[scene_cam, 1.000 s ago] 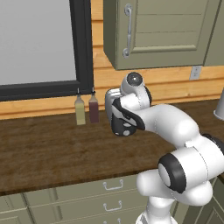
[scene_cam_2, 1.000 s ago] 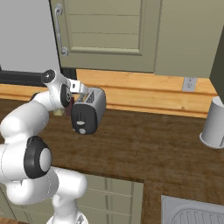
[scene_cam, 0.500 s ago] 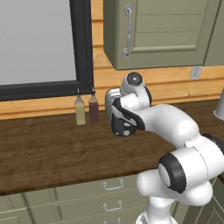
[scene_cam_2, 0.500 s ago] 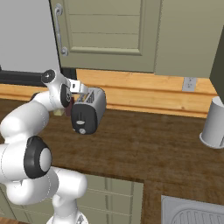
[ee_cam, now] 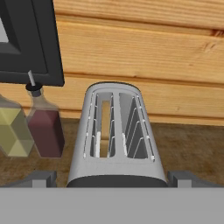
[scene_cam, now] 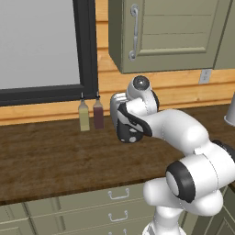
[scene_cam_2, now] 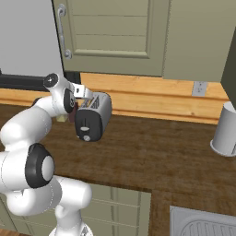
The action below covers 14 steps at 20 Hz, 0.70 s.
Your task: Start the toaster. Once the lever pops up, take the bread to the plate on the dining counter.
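The toaster (scene_cam_2: 97, 115) stands on the wood counter by the back wall, silver with a black end panel (scene_cam_2: 86, 124) facing me. My arm covers part of the toaster (scene_cam: 118, 110) in the left base view. From the hand view I look down into the toaster (ee_cam: 116, 144): the bread (ee_cam: 105, 127), a pale tan slice, sits in its left slot and the right slot is bare. The lever is too small to make out. My gripper (ee_cam: 113, 179) hovers open just above the black end, one fingertip (ee_cam: 41, 178) on each side. The plate and dining counter are out of view.
Two slim bottles, one yellow (scene_cam: 83, 117) and one dark red (scene_cam: 98, 114), stand just left of the toaster under the dark window frame (scene_cam: 87, 46). A grey canister (scene_cam_2: 227, 129) stands far right. A sink (scene_cam_2: 203, 226) lies at the lower right. Wall cabinets (scene_cam: 170, 32) hang overhead.
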Motion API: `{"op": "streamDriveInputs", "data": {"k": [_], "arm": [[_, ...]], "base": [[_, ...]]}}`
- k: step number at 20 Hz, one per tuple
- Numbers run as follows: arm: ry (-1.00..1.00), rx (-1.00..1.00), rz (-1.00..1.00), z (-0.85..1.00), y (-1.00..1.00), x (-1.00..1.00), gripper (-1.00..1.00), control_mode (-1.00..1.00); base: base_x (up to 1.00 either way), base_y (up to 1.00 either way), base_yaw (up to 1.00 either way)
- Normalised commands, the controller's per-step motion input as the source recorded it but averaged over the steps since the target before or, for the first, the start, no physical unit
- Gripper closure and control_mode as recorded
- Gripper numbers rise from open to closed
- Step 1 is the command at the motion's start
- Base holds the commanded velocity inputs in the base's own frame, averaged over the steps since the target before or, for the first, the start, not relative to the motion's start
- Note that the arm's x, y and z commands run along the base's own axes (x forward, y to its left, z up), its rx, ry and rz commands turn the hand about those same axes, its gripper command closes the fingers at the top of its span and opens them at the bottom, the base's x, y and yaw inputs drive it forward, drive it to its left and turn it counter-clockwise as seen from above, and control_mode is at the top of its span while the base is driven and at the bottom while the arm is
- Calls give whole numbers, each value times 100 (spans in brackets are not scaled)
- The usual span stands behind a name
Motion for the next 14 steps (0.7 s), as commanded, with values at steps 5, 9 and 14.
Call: {"op": "streamDriveInputs", "data": {"k": [5,9,14], "arm": [[0,0,0,0,0,0,-100,-100],[0,0,0,0,0,0,-100,-100],[0,0,0,0,0,0,-100,-100]], "base": [[0,0,0],[0,0,0],[0,0,0]]}}
